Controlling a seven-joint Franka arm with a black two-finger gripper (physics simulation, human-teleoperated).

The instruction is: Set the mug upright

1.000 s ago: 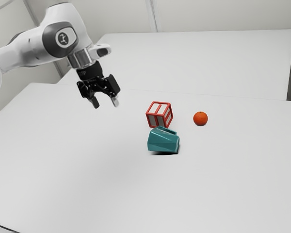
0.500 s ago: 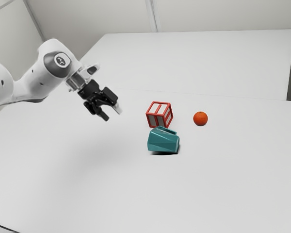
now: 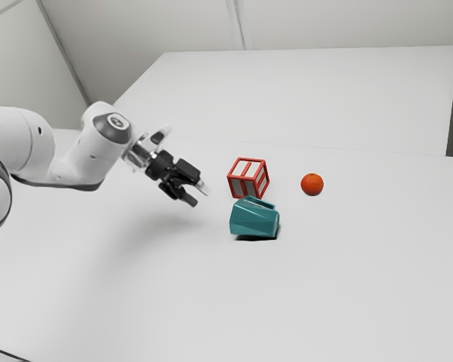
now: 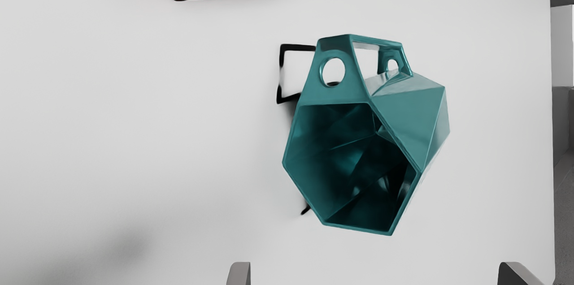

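Mug (image 3: pixel 254 220) lying on its side on the table (image 3: pixel 136 302), mouth facing the gripper (image 3: pixel 198 196), which hovers at its 10 o'clock in the exterior view, 2 fingers spread! Beyond it, red-and-white crate (image 3: pixel 249 179) at 12 o'clock; farther out, orange (image 3: pixel 312 184) at 2.

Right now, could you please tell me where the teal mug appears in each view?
Exterior view: the mug lies just below centre.
Wrist view: the mug lies beyond the hand, its open mouth facing it.
Shared landmark: the red-framed box, near the mug.
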